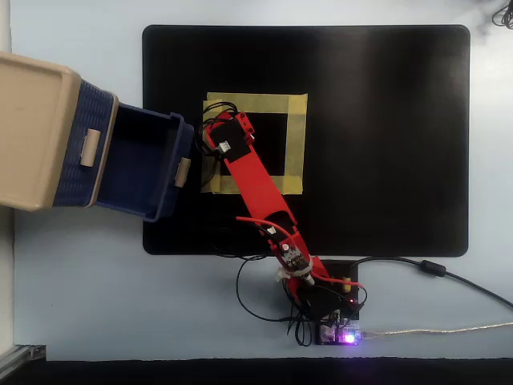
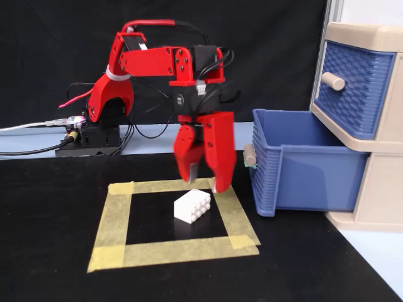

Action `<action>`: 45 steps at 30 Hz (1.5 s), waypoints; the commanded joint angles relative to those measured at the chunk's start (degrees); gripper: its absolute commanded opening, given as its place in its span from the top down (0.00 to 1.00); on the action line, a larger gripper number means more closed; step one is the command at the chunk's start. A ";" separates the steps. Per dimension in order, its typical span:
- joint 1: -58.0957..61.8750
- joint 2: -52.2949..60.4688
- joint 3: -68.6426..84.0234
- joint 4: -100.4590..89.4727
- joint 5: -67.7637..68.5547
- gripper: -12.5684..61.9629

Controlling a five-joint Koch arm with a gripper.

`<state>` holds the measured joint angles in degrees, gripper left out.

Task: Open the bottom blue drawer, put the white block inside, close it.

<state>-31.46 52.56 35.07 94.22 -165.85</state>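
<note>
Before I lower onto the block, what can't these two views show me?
- Overhead view: the white block is hidden under the arm, and so are the tips of the gripper.
- Fixed view: the floor of the bottom blue drawer is hidden by its own walls.
- Overhead view: the cabinet is cut off at the left edge.
</note>
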 commanded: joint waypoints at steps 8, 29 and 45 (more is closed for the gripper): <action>1.14 -5.54 -1.58 0.62 4.66 0.38; 1.58 19.25 -1.93 18.54 20.57 0.94; -30.23 10.81 -11.43 -5.54 8.70 0.93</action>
<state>-61.52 61.79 26.46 90.35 -155.83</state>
